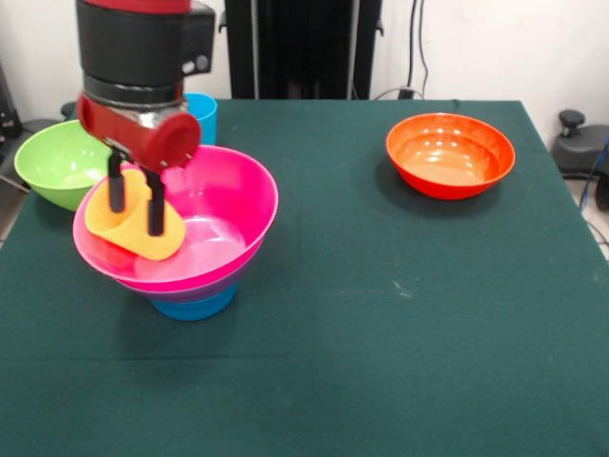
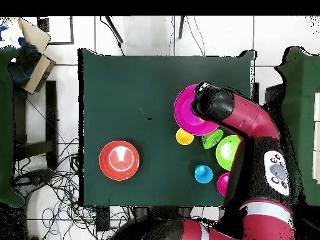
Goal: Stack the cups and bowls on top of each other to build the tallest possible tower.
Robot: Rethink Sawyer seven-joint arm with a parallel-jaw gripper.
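Jaws [image 1: 134, 208] clamped on tilted orange-yellow cup [image 1: 133, 227] over pink bowl [image 1: 224, 214], seemingly touching its rim; no legible writing

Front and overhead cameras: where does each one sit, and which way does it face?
Front view: across the table from the robot, facing it; the arm drops in at top left, its gripper shut on the orange-yellow cup over the pink bowl.
Overhead view: above the table, looking straight down; the whole red arm reaches up from the bottom edge.
Shared: pink bowl, orange bowl, green tablecloth.
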